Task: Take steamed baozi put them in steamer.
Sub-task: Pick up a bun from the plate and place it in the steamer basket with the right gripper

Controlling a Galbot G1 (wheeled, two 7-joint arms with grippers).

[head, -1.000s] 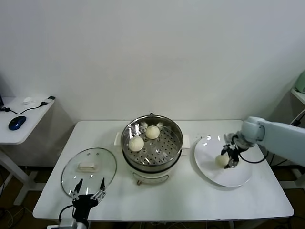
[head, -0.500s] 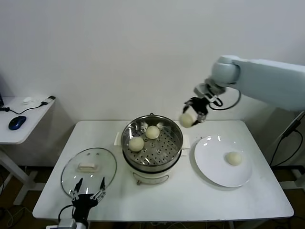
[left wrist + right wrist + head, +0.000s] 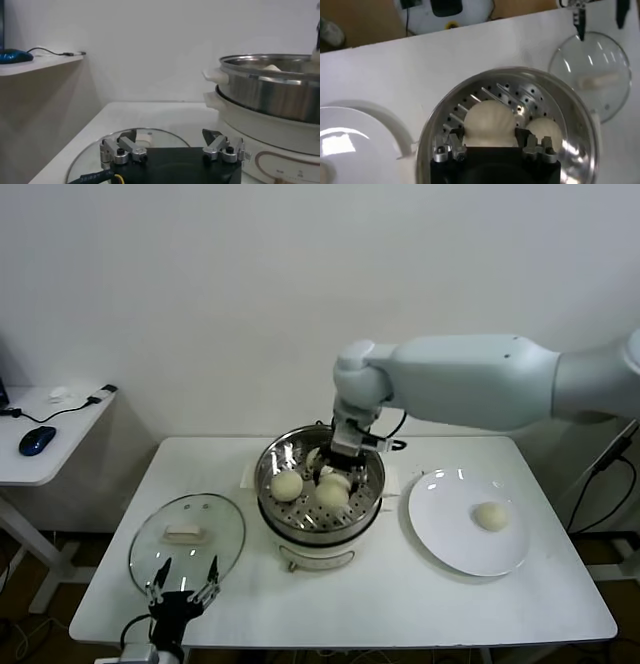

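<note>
Clamped on a smooth cream baozi point(image 3: 489, 122), right gripper point(image 3: 334, 475) hangs inside the steel steamer point(image 3: 368, 502); left gripper point(image 3: 183, 580) gapes wide.

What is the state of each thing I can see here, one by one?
Steamer: uncovered, three baozi inside.
Glass lid: off, flat on the table.
Right claw: inside the steamer, shut on a baozi.
Left claw: open, empty, parked over the lid's near edge.
Plate: holds one last baozi.
</note>
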